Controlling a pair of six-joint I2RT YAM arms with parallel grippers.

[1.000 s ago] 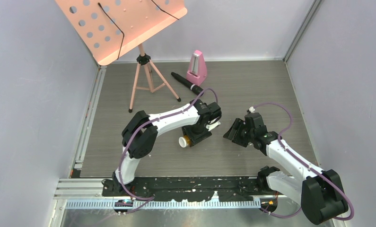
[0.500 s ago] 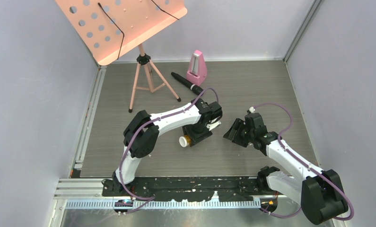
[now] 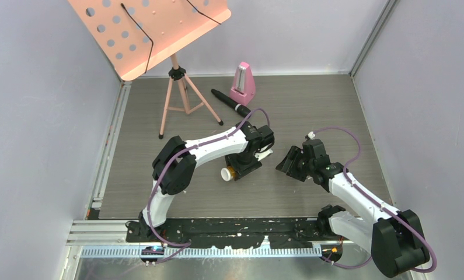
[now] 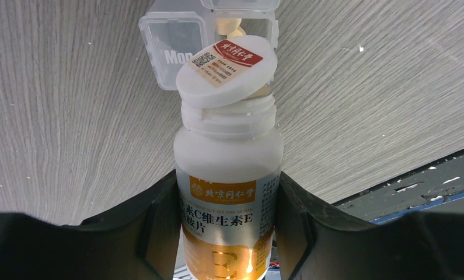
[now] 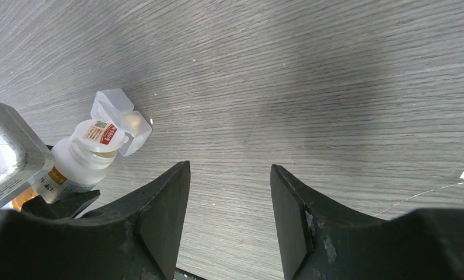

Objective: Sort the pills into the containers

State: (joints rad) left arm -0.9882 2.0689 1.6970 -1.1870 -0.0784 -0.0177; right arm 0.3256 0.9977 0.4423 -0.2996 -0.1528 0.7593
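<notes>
Here, your left pincer [image 4: 228,204] is clamped on the white-capped bottle [image 4: 228,169] around its labelled body. The flip lid [image 4: 226,70] hangs open and the mouth is tipped at the clear pill box [image 4: 177,41], which lies on the counter [image 5: 334,70] mid-scene, just beyond the bottle's neck. A few pale yellow pills [image 4: 228,26] show in one open compartment. Your right pincer [image 5: 229,198] hangs to the right with jaws apart, holding nothing. Judge the box as very light, thin, hard plastic. It will likely skid at a nudge, so take it low across its outer walls, not by the hinged lids. The pills look small and smooth, apt to roll, so pouring should suit them better than pinching. The glossy bottle may slip if your grip slackens.
</notes>
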